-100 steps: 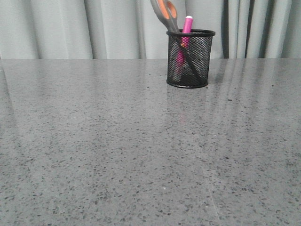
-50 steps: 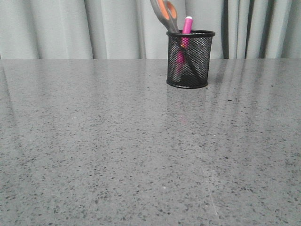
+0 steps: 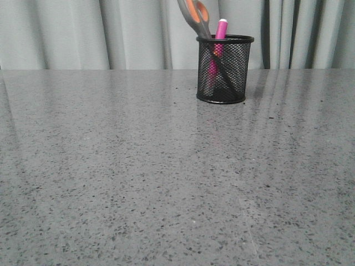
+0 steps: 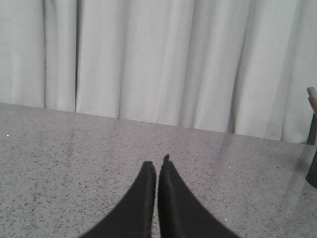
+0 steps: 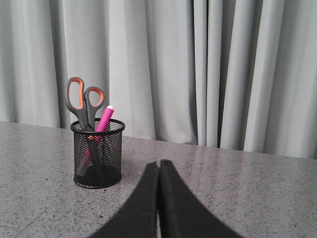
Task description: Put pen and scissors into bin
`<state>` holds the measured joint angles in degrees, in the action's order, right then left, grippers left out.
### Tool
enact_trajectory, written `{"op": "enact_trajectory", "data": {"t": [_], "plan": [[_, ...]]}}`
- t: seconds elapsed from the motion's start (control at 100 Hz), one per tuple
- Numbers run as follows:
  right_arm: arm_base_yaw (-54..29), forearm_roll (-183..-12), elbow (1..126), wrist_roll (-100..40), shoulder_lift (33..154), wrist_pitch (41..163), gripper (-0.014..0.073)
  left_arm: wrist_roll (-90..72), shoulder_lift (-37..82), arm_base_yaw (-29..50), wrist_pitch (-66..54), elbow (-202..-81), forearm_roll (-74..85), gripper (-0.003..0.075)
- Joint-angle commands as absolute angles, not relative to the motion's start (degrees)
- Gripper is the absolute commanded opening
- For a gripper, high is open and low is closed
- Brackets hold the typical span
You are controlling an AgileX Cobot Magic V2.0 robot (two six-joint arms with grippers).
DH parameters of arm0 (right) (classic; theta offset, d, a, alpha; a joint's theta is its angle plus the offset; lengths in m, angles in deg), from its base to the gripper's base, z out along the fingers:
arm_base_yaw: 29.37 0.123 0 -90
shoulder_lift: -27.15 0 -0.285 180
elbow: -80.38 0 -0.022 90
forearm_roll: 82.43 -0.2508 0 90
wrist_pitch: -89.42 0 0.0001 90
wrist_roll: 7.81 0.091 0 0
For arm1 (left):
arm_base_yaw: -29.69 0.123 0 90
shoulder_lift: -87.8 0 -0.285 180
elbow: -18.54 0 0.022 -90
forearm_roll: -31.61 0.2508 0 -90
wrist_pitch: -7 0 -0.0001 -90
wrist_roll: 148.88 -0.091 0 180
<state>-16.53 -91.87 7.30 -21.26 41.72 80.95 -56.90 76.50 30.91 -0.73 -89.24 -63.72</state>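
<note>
The black mesh bin (image 3: 224,69) (image 5: 98,154) stands upright at the back of the grey table, right of centre. Inside it the magenta pen (image 3: 219,33) (image 5: 104,119) leans with its whitish end above the rim. The scissors (image 3: 195,16) (image 5: 83,102) stand blades-down in it too, their grey and orange handles sticking out. Neither arm shows in the front view. My left gripper (image 4: 157,163) is shut with nothing between its fingers, low over bare table, with the bin only at that view's edge (image 4: 312,168). My right gripper (image 5: 159,163) is shut and empty, well short of the bin.
Pale grey curtains (image 3: 111,33) hang right behind the table's far edge. The speckled grey tabletop (image 3: 138,177) stretches wide in front of the bin.
</note>
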Motion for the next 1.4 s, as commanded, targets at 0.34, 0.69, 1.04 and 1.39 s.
{"op": "enact_trajectory", "data": {"t": [0.34, 0.69, 1.04, 1.39], "plan": [[-16.8, -91.8, 8.9, -21.7, 42.1, 76.9, -0.0075, -56.6, 76.0, 30.5, -1.5, -90.7, -64.9, -0.0019], [-16.8, -91.8, 8.9, -21.7, 42.1, 76.9, -0.0075, -56.6, 76.0, 30.5, -0.9, -90.7, -64.4, -0.0019], [-16.8, -91.8, 8.9, -21.7, 42.1, 76.9, -0.0075, 17.3, 76.0, 29.9, 6.2, -91.0, 13.3, -0.0019], [-16.8, -91.8, 8.9, -21.7, 42.1, 76.9, -0.0075, 28.4, 76.4, 27.8, 7.0, -85.2, 30.3, -0.0019]]}}
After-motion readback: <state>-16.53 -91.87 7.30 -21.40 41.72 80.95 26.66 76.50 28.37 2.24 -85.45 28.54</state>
